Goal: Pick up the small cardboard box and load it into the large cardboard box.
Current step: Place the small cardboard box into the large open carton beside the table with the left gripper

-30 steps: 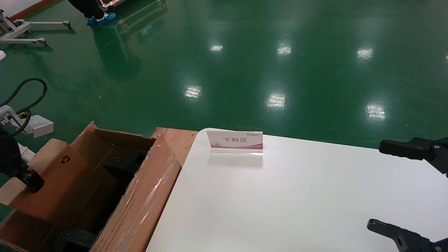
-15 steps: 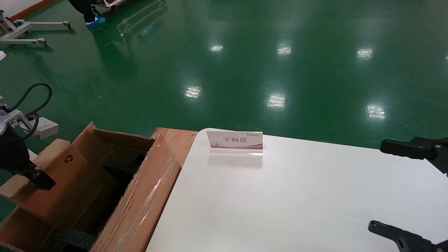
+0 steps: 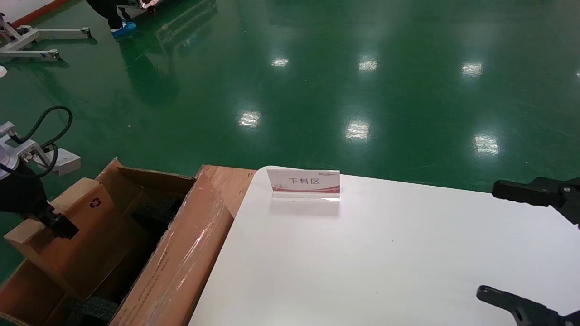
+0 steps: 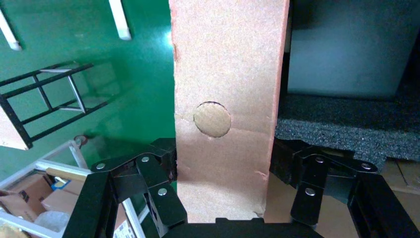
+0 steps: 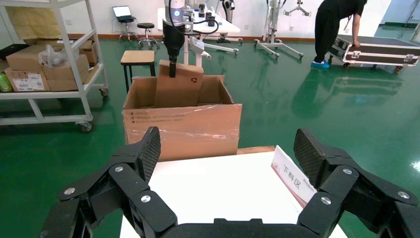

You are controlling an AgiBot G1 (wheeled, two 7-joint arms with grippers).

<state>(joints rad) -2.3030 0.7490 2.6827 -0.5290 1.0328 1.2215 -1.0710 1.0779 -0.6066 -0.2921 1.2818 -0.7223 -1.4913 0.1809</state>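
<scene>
The small cardboard box (image 3: 77, 235), reddish-brown with a recycling symbol near its top corner, stands tilted with its lower end inside the open large cardboard box (image 3: 181, 262). My left gripper (image 3: 61, 225) is shut on the small box's upper edge. The left wrist view shows the fingers (image 4: 158, 158) clamped on both sides of the small box (image 4: 223, 74), with black foam (image 4: 341, 129) beyond. The right wrist view shows the small box (image 5: 178, 91) upright in the large box (image 5: 183, 124). My right gripper (image 3: 487, 240) is open and empty over the white table's right side; its jaws are spread wide in its own view (image 5: 225, 148).
A white table (image 3: 385, 253) carries a small sign (image 3: 303, 183) near its far edge. A wooden board (image 3: 231, 179) lies between table and carton. A shelf cart with boxes (image 5: 44, 69) stands beyond the carton. A person (image 5: 341, 25) bends over a case on the green floor.
My left gripper has carried the small box to the right, further over the large box's opening, and the small box stands more upright. The right arm has not moved.
</scene>
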